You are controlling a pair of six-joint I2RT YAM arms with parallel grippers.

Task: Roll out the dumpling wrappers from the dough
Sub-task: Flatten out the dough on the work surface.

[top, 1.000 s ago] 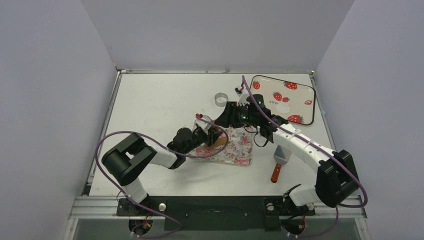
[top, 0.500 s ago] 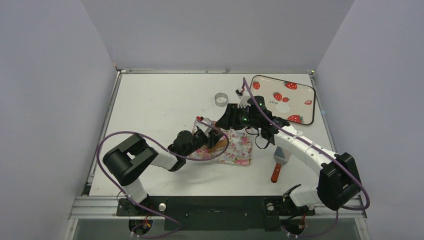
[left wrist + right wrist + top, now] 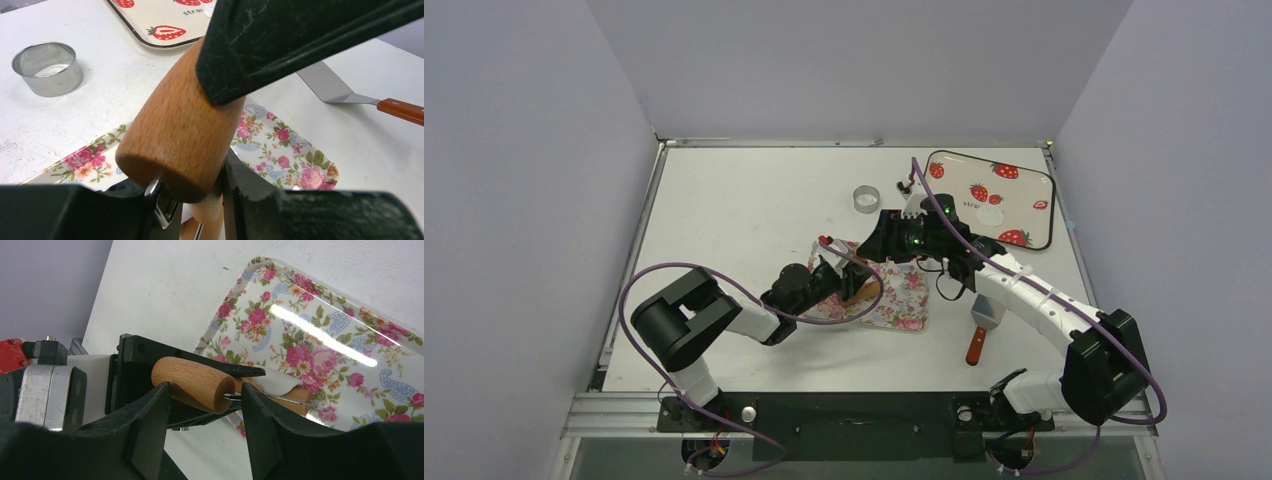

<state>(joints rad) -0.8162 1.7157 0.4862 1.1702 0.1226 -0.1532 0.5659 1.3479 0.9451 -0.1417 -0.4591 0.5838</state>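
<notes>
My left gripper (image 3: pixel 840 272) (image 3: pixel 200 200) is shut on the brown wooden roller's handle (image 3: pixel 192 382) (image 3: pixel 180 130) over the floral tray (image 3: pixel 906 297). A soft white piece of dough (image 3: pixel 275 380) clings to the roller's barrel (image 3: pixel 298 395) above the tray's flowers. My right gripper (image 3: pixel 880 240) (image 3: pixel 206 391) reaches in from the right. Its fingers stand apart on either side of the handle's end, one lying against the wood, with bare table showing between them. One pale round dumpling wrapper (image 3: pixel 991 214) lies on the strawberry tray (image 3: pixel 1024 160).
A hollow silver ring (image 3: pixel 865 198) (image 3: pixel 47 68) stands on the table behind the floral tray. A spatula with a red handle (image 3: pixel 982 322) (image 3: pixel 345 90) lies to the right of it. The strawberry tray sits at the back right corner.
The left gripper and roller have slid a little to the right and toward the near edge. The right gripper has stayed close beside them. Neither gripper's opening has changed.
</notes>
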